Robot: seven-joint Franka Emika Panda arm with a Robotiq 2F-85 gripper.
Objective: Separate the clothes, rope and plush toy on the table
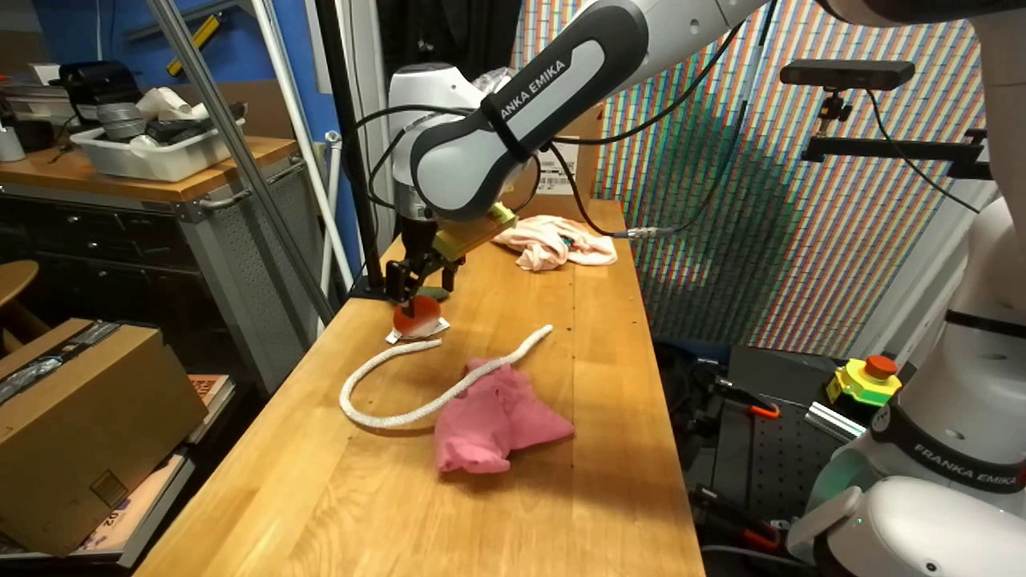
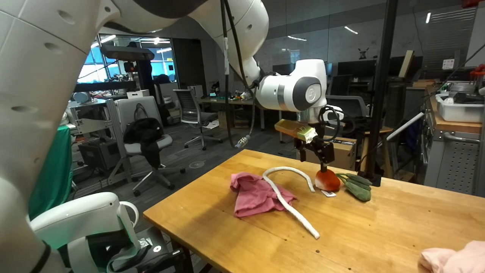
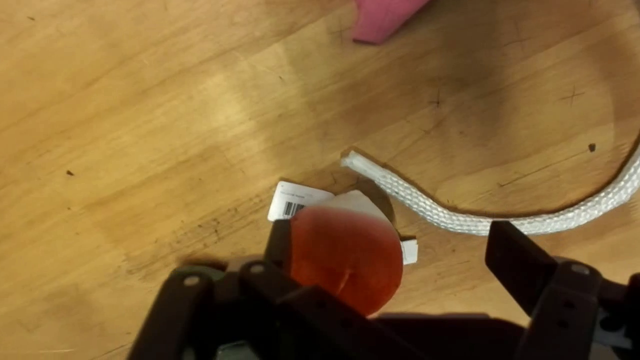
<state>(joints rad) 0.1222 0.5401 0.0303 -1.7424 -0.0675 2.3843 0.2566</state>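
Note:
A red-orange and white plush toy (image 1: pixel 418 319) with green leaves (image 2: pixel 358 187) and a white tag sits near the far table edge. My gripper (image 3: pixel 390 242) is open above it. One finger is right at the toy's side in the wrist view; a wide gap separates the toy (image 3: pixel 347 255) from the opposite finger. A white rope (image 1: pixel 401 419) curves on the table, one end close to the toy. Its other part lies over a crumpled pink cloth (image 1: pixel 497 425), which also shows in an exterior view (image 2: pixel 254 195). A pale peach cloth (image 1: pixel 553 240) lies apart at the table's end.
A black upright pole (image 2: pixel 379 113) stands at the table edge beside the toy's leaves. Cardboard boxes stand behind the peach cloth (image 1: pixel 589 160) and on the floor side (image 1: pixel 96 425). Cables hang from the arm.

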